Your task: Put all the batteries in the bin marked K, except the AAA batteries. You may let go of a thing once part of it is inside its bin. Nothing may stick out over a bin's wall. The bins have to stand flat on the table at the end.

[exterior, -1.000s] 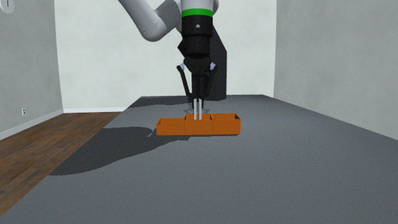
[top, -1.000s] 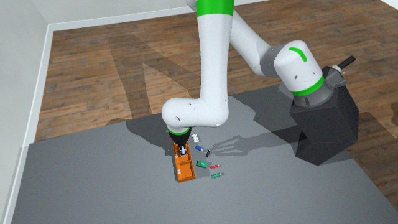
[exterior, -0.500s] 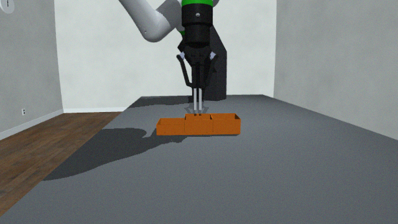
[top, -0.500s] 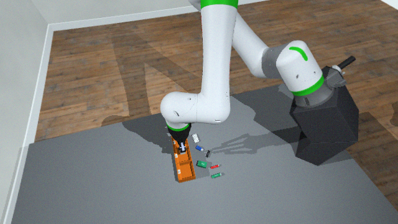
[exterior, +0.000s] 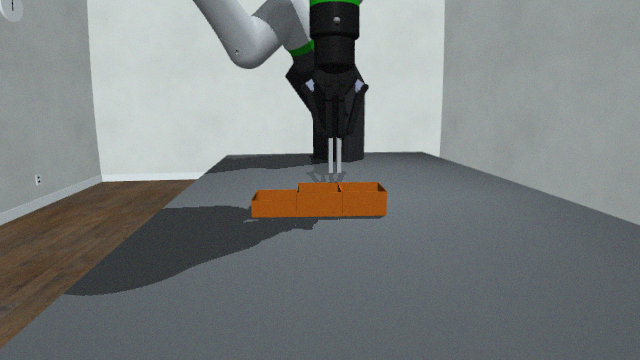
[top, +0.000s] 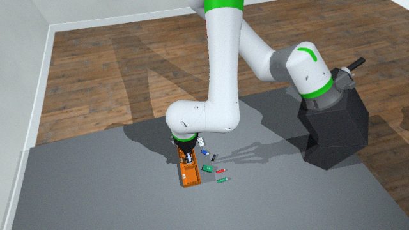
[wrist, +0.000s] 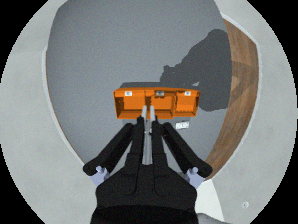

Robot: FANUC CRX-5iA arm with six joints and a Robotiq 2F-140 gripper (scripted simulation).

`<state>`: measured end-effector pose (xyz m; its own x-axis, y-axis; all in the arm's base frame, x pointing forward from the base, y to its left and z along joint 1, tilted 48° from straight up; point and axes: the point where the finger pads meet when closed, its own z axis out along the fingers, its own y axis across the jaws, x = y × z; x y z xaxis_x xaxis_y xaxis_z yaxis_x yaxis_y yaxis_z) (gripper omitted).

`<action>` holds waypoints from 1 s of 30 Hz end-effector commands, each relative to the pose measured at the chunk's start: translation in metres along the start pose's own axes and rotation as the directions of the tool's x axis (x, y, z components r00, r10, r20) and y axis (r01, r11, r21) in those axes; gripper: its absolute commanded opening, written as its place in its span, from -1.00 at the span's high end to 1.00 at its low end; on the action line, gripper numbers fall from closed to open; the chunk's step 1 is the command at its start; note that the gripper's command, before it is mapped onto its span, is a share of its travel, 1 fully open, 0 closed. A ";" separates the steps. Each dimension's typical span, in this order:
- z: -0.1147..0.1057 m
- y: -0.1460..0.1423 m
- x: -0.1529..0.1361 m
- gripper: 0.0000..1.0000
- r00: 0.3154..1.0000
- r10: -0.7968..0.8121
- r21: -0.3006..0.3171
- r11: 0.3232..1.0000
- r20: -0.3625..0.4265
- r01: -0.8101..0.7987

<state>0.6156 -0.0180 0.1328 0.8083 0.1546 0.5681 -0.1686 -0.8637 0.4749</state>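
Exterior: angular black tool [top: 188,161] [exterior: 335,172] [wrist: 148,111] above boxy, smooth-walled orange bins [top: 191,176] [exterior: 320,204] [wrist: 131,103].

Beside and below the pincer [top: 189,158] [exterior: 334,171] [wrist: 148,107], which has a black body and pale grey fingers, the bins [top: 192,184] [exterior: 320,205] [wrist: 116,102] are plain orange with whitish labels. Near it, one battery [top: 204,152] is blue, another [top: 220,171] red, another [top: 222,180] green; the table [top: 128,198] [exterior: 400,280] [wrist: 100,55] is grey.
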 end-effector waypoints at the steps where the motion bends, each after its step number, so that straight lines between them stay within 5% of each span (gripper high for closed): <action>1: 0.000 -0.023 0.000 0.89 1.000 0.001 -0.001 1.000 0.000 -0.001; 7: 0.000 -0.052 0.001 0.89 1.000 0.001 -0.001 1.000 0.000 -0.001; 30: 0.040 -0.052 0.001 0.89 1.000 0.001 -0.001 1.000 0.000 -0.001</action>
<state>0.6426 0.0114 0.0868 0.8087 0.1537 0.5677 -0.1695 -0.8634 0.4752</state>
